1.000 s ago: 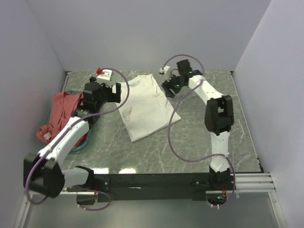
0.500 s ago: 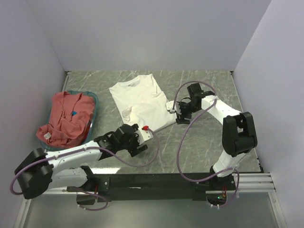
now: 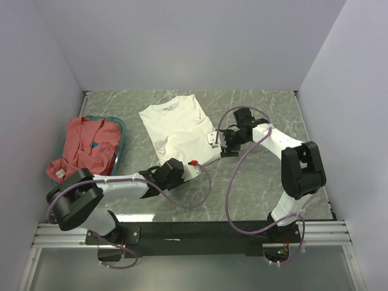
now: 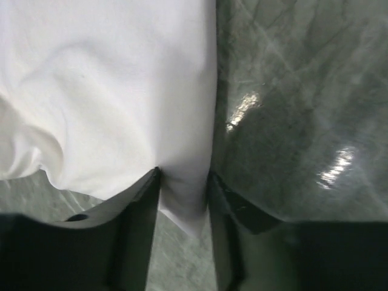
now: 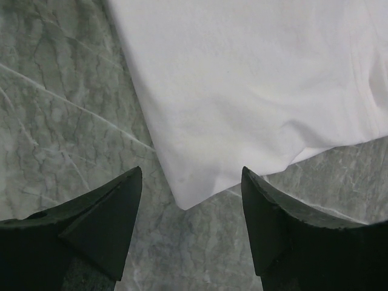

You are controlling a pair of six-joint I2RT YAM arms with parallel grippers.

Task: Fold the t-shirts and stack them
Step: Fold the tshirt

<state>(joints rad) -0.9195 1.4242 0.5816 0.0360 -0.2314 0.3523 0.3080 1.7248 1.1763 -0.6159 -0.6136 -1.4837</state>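
Salmon tee (image 3: pixel 82 148) heaped in teal basket (image 3: pixel 119 130) at table's (image 3: pixel 254 188) left edge. L gripper (image 3: pixel 176 171): fingers (image 4: pixel 136 224) half-closed astride white tee's (image 3: pixel 179 130) near-left corner, cloth touching both, not yet squeezed. Tee lies flat mid-table. R gripper (image 3: pixel 219 142): fingers (image 5: pixel 103 224) spread wide, near-right corner between them, untouched. Vs half a sec ago: L gripper partly closed around the corner; R barely shifted.

one t-shirt (image 3: pixel 83 147) in basket (image 3: pixel 120 125), other t-shirt (image 3: pixel 180 124) rightward
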